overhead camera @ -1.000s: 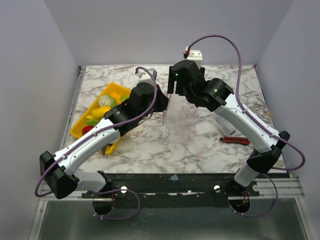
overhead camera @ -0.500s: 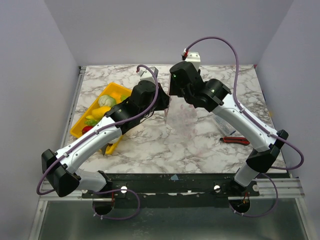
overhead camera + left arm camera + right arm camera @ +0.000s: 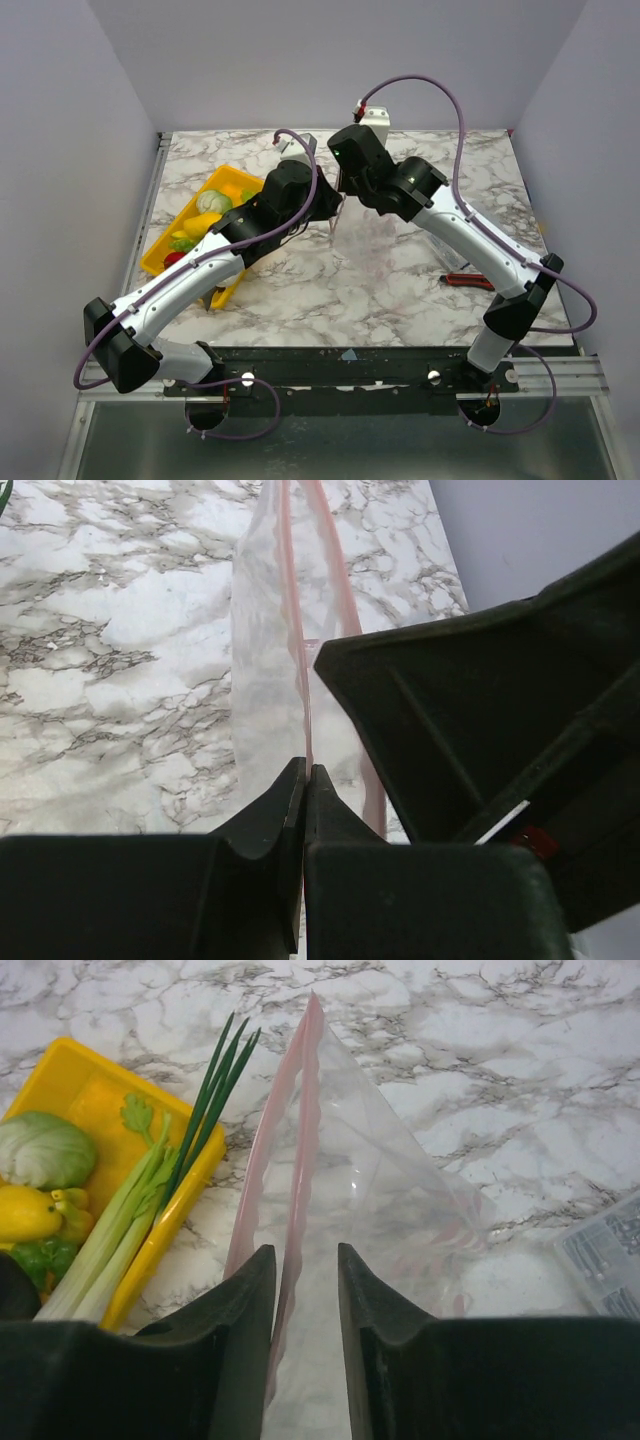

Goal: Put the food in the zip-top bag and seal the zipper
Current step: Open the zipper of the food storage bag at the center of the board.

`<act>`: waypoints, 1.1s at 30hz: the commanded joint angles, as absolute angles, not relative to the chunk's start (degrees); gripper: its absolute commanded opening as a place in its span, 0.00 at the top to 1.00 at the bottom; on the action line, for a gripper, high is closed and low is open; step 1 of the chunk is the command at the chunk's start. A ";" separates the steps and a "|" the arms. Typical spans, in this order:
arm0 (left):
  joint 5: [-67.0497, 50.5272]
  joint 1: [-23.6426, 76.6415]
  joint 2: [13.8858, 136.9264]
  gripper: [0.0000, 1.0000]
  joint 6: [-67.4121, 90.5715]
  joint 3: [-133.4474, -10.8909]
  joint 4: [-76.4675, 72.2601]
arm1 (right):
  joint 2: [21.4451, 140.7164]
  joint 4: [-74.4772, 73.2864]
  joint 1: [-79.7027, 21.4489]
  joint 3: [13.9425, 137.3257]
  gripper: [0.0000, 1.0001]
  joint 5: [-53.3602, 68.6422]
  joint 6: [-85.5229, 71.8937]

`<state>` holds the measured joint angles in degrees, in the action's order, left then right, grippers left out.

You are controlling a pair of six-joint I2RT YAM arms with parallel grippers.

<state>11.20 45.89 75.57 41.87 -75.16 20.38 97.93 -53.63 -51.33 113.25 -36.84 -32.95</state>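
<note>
The clear zip-top bag [image 3: 372, 240] is held up off the marble between both arms, mouth upward. My left gripper [image 3: 305, 768] is shut on one lip of the pink zipper [image 3: 297, 630] at the bag's near end. My right gripper [image 3: 305, 1250] straddles the other pink zipper lip [image 3: 300, 1140]; its jaws stand a finger-width apart and the strip lies against the left finger [image 3: 245, 1300]. In the top view, the left gripper [image 3: 328, 215] and right gripper [image 3: 343, 197] almost touch. The food is in the yellow tray [image 3: 90, 1085]: pale green round piece [image 3: 45, 1150], yellow piece [image 3: 25, 1212], green stalks [image 3: 150, 1195].
A red-handled tool [image 3: 470, 282] lies on the marble to the right, under the right arm. A small clear packet of grey bits [image 3: 605, 1255] lies beside the bag. The yellow tray [image 3: 232, 180] sits at the left side of the table, partly under the left arm.
My right gripper has moved left toward the left gripper and its jaws have narrowed around the bag's mouth. The bag has barely moved. The left gripper keeps its grip.
</note>
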 commanded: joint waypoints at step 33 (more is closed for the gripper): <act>12.07 39.02 76.64 0.99 67.30 -70.69 14.38 | 87.49 9.47 -43.25 79.86 0.99 -15.55 30.27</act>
<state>20.43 39.86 73.80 69.58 -71.68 15.27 92.31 0.71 -44.73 93.10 -32.29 19.73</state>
